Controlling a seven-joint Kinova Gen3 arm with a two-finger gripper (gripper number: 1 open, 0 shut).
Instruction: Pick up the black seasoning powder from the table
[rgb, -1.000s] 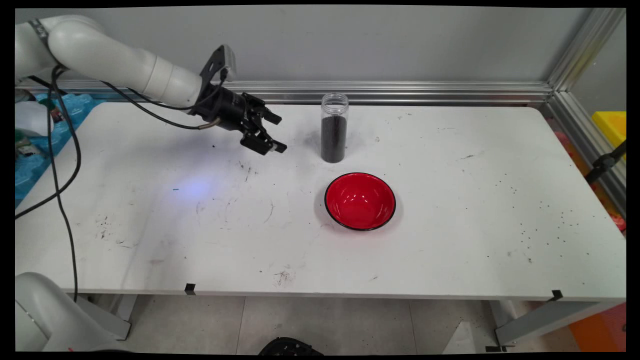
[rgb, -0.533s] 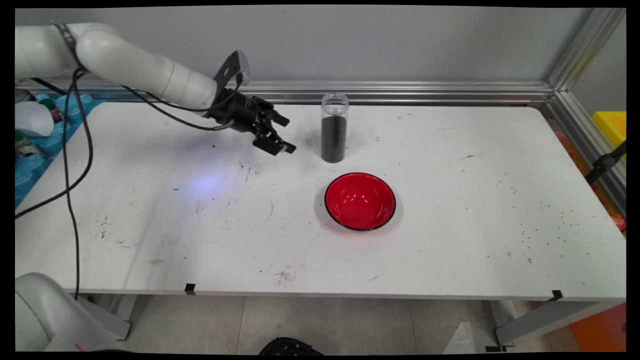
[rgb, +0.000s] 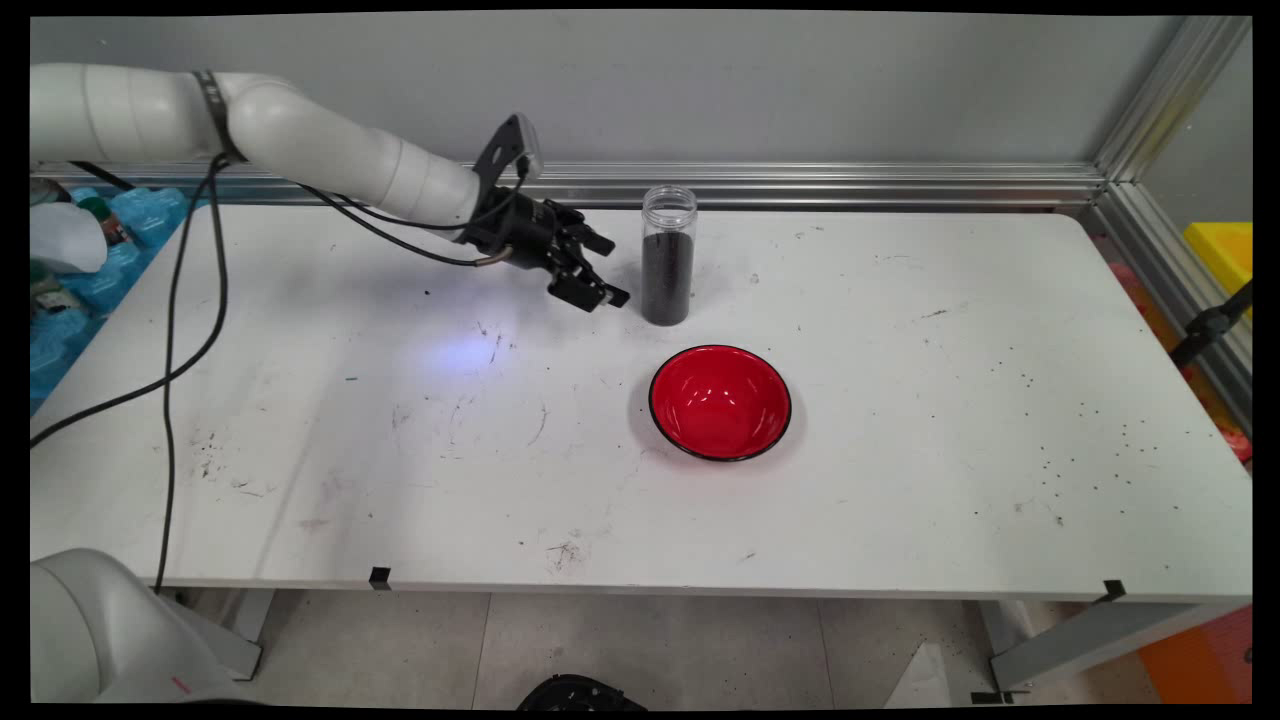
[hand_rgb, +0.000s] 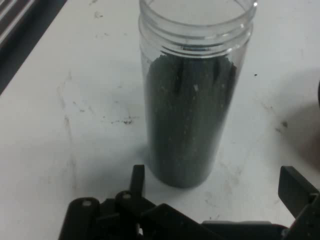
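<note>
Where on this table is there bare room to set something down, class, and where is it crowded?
Bare: the wide stretch of table right of the red bowl, the near strip in front of the bowl, and the left half below the arm. Crowded: the far middle, where the open gripper sits just left of the clear jar of dark grains, with the bowl close in front.

jar (rgb: 668, 256) behind bowl (rgb: 721, 403), claw (rgb: 609, 270) left
</note>
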